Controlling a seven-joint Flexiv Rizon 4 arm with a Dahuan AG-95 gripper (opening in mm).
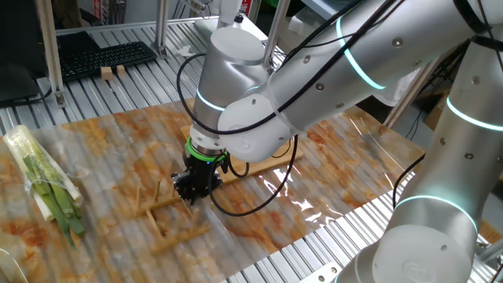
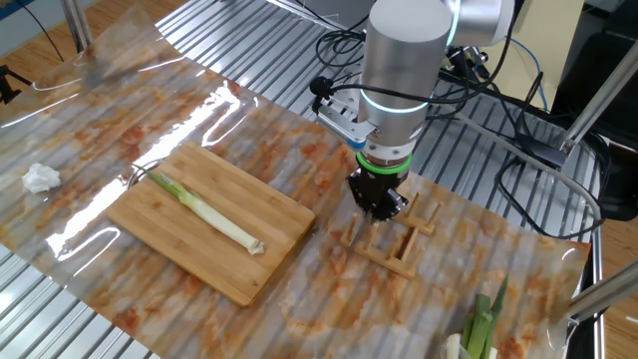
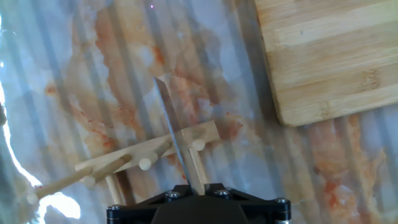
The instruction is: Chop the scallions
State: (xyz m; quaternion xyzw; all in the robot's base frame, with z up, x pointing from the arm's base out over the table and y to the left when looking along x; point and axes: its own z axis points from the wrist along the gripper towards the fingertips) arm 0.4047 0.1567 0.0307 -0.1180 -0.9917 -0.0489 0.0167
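A shiny marble-look sheet covers the table (image 2: 120, 110). The scallion (image 2: 204, 212) lies whole on the board (image 2: 261, 261), not cut yet. The gripper (image 2: 378, 204) is down at the wooden rack (image 2: 391, 246), and a knife (image 3: 171, 121) sticks out from it. The fingers seem clenched on the knife. The blade could catch the rack and twist loose.

A metal table with a shiny cover

The table (image 1: 118, 86) is made of long grey metal strips. A clear plastic sheet (image 2: 120, 110) with orange and white swirls lies on it and shines in the light. A black keyboard (image 1: 106, 56) sits far back.
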